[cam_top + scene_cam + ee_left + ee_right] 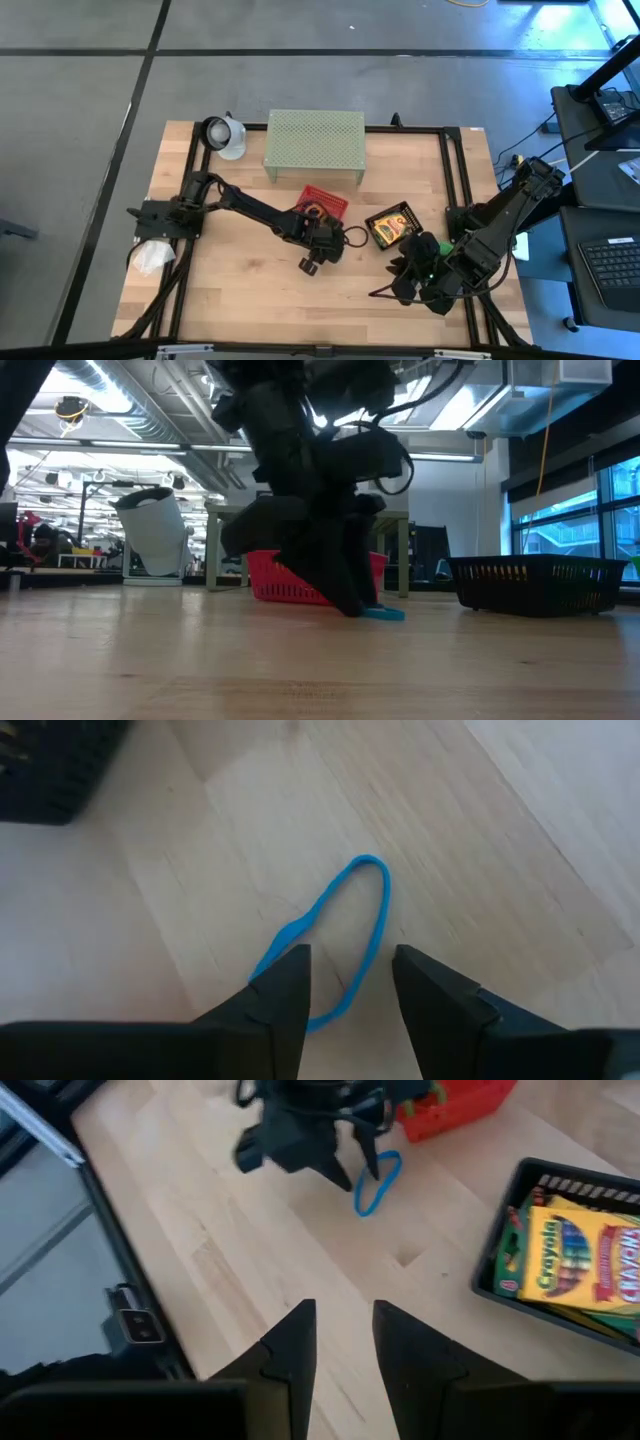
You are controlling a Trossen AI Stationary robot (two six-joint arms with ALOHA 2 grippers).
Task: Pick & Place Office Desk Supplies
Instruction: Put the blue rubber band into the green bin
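Observation:
A blue rubber loop (345, 935) lies flat on the wooden table (250, 290), just in front of the red basket (325, 203). My left gripper (350, 970) points steeply down over the loop's near end, open, with one finger on each side of it. In the low view its fingertips (350, 605) are down at the tabletop beside the loop (385, 613). A yellow-and-green crayon box (585, 1265) lies in the black basket (392, 225). My right gripper (345, 1315) hovers open and empty above the table's near right part. My left gripper comes at the blue loop from above, slanting, its fingers astride the loop's near end (330, 1010). One fingertip (290, 975) overlaps the band in the wrist view. Whether it touches the band I cannot tell. The loop lies flat on the table.
A pale green perforated shelf (315, 145) stands at the far edge, a white container (225, 135) to its left. A white wad (150, 258) lies at the left edge. A black frame (455, 180) runs around the table. Bare wood lies toward the near edge.

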